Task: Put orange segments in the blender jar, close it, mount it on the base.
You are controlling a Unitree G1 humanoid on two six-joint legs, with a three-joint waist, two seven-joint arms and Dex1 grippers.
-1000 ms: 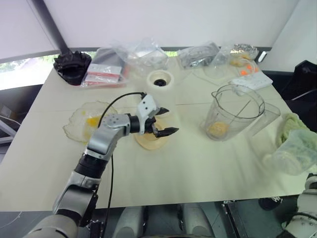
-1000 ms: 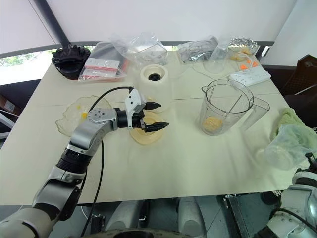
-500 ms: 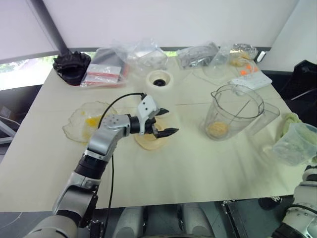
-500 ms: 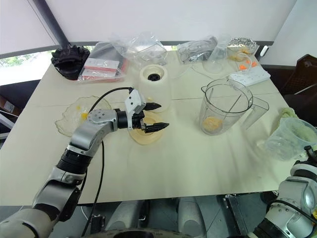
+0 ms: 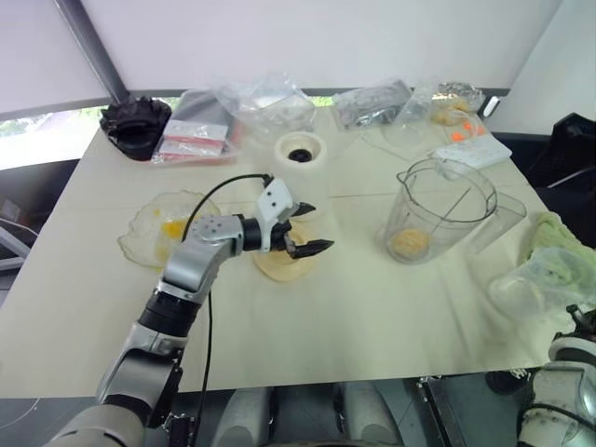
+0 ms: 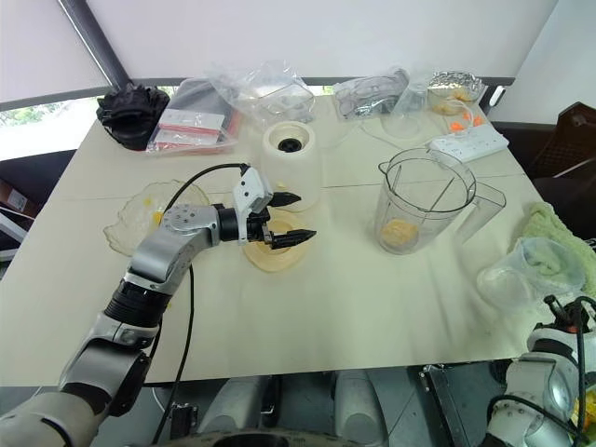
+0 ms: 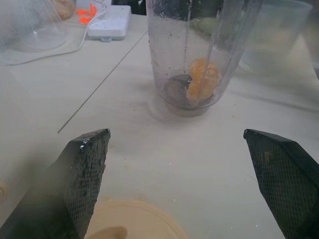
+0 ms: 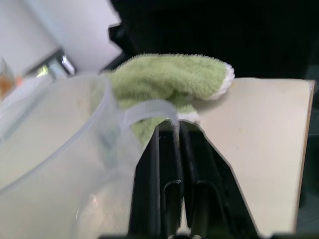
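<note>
Cream-coloured tabletop [image 5: 372, 307] carries everything here, with the blender jar [image 5: 435, 212] standing upright toward the right side, a clump of orange segments [image 5: 408, 243] sitting at its bottom. The left gripper [image 5: 304, 229] hovers near the middle of the table with its two black fingers spread wide and nothing between them — directly beneath it lies a flat round lid [image 5: 279, 265]. From the left wrist view the jar [image 7: 199, 50] stands straight ahead of the parted fingers [image 7: 84, 169], the fruit [image 7: 202, 84] showing through its clear wall. Behind the gripper, toward the far side of the table, sits the base [image 5: 301, 152], squat and pale with a dark round socket on top, well apart from the jar. To the left of the gripper lies a shallow clear dish [image 5: 154, 233] with a few yellow-orange pieces [image 5: 173, 226] in it. At the right edge of the table the right gripper [image 8: 177, 137] has its fingers pressed together on the thin handle loop of a clear plastic cup [image 5: 545, 279], which it holds tilted at the table's edge just beside a green cloth [image 5: 557, 233]. Along the far edge are crumpled plastic bags [image 5: 265, 102], a black object [image 5: 136, 123] at the left corner — too dark to make out further — and a white power strip [image 5: 473, 149].
</note>
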